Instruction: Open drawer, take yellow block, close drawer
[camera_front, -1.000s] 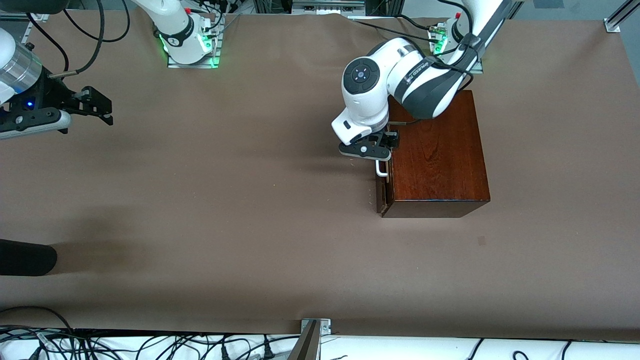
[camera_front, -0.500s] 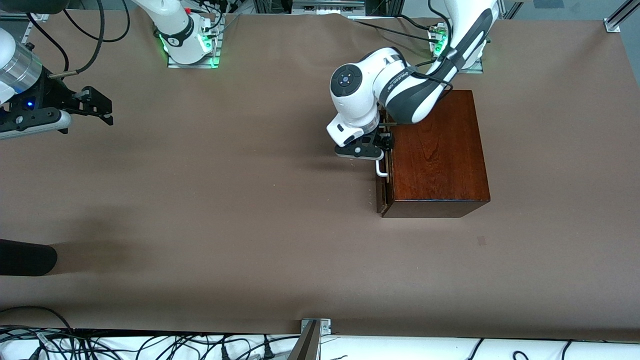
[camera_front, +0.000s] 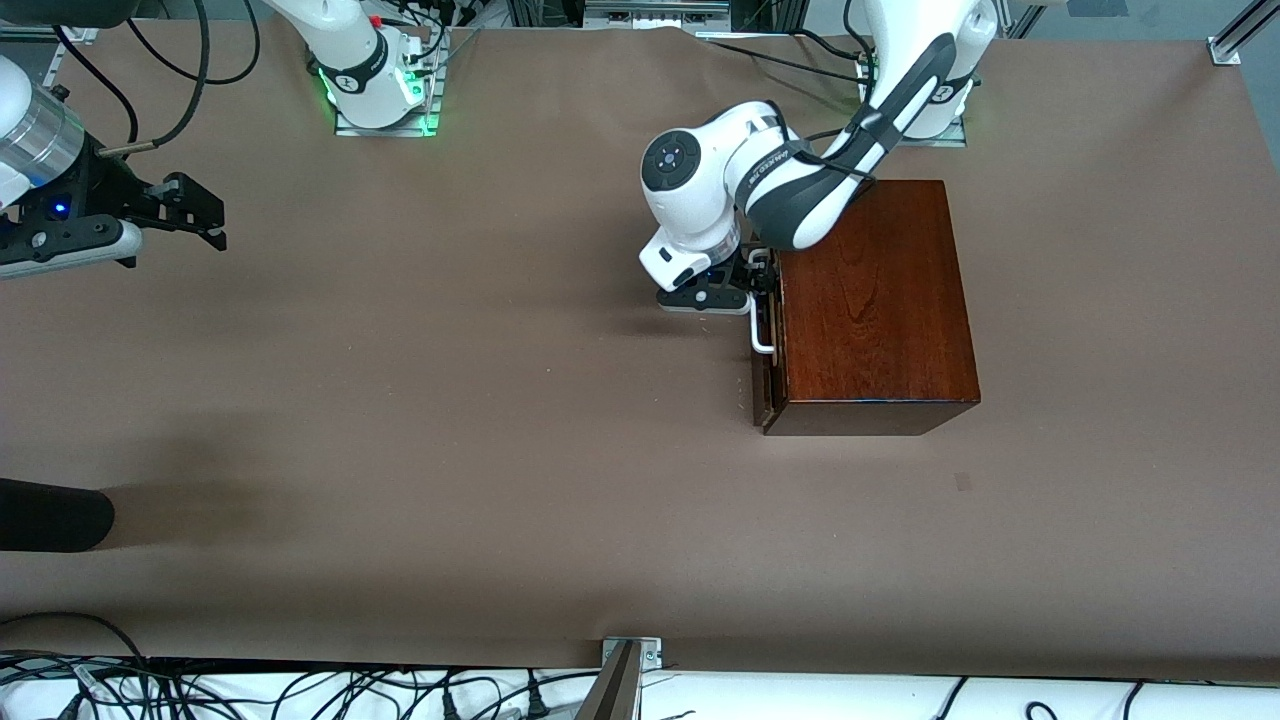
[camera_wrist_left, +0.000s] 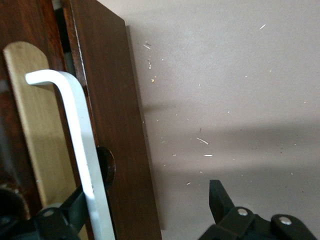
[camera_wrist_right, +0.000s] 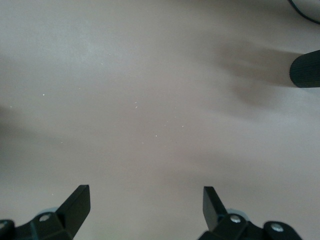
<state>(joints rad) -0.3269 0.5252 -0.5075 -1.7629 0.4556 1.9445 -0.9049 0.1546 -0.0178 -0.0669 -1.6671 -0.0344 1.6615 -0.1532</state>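
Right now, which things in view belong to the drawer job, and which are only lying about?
Job: drawer, shut; its white handle; wooden box; left gripper, open around the handle. Yellow block not visible.
Idle: right gripper, open, waiting above the table; black object.

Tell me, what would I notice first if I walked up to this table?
Probably the shiny reddish-brown wooden box toward the left arm's end of the table, with a white loop handle on its drawer. The left tool is open right at that handle. The right tool waits, open, over bare table at the right arm's end.
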